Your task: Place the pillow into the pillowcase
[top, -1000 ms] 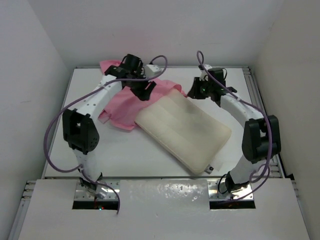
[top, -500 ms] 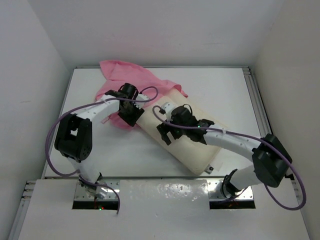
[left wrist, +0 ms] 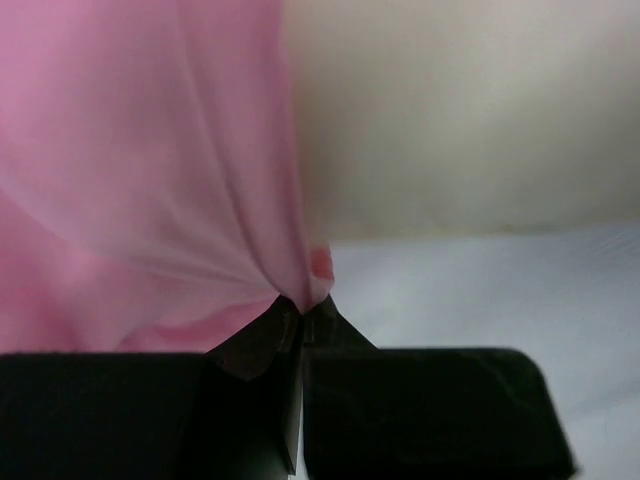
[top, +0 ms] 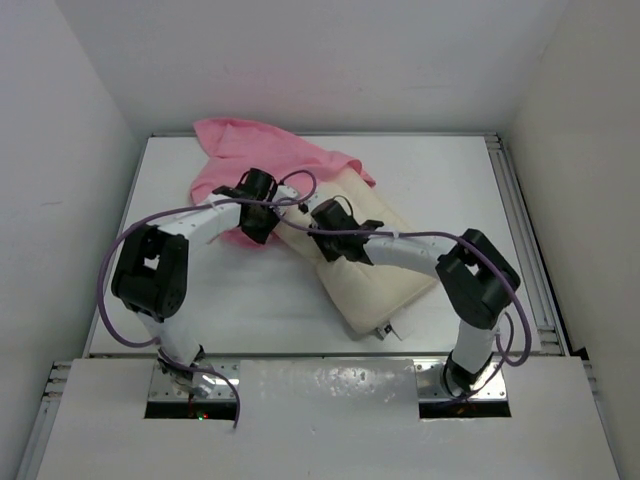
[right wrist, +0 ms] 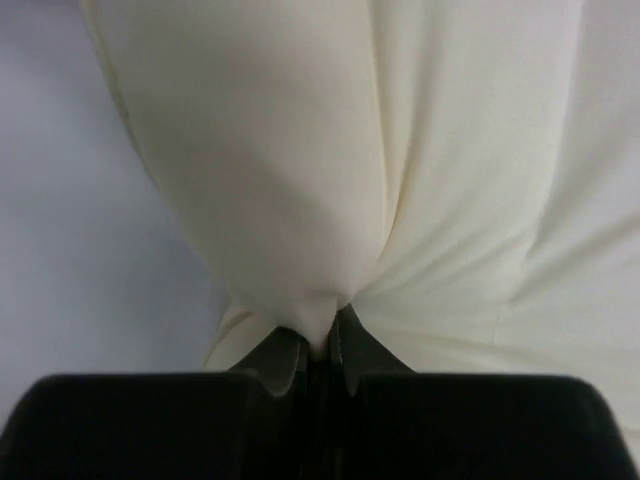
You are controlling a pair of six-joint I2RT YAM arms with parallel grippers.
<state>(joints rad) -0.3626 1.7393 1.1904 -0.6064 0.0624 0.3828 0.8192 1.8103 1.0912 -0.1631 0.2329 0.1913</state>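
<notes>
The cream-white pillow lies slantwise in the middle of the table, its small white tag at the near corner. The pink satin pillowcase lies bunched at the back left, its near edge against the pillow's far-left end. My left gripper is shut on the pillowcase's edge; the left wrist view shows pink cloth pinched at the jaws beside the pillow. My right gripper is shut on the pillow's near-left long side; the right wrist view shows cream fabric pinched between its fingertips.
White walls close in the white table on three sides. A metal rail runs along the right edge. Both arms' purple cables loop beside them. The two grippers are close together over the pillow's near-left side.
My right arm swung from the back right across to the pillow's near-left side and shut on it. My left gripper came nearer and shut on the pillowcase edge. The pillow shifted left.
</notes>
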